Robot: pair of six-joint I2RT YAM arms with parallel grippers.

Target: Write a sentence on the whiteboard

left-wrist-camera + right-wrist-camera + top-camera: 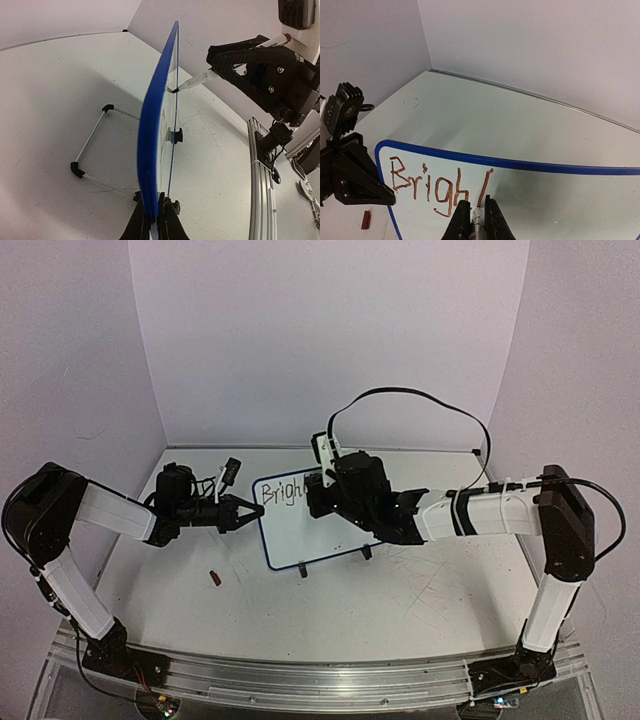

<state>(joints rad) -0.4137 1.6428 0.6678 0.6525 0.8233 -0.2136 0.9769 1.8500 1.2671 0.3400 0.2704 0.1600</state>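
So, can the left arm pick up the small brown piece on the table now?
Probably not yet: the left gripper is shut on the whiteboard. The brown piece lies unobstructed nearby, but the arm would have to release the board first.

Both claws are matt black plastic with triangular fingers. Behind the left claw point(250, 512) sits a round black motor point(175, 485), with thin wires point(210, 483) looping alongside. Silver screws point(270, 89) dot the flank of the right claw point(316, 498). Behind each claw a white boxy link point(112, 510) runs between black joints point(45, 502). A long black cable point(420, 393) arches from behind the right claw back along its arm.
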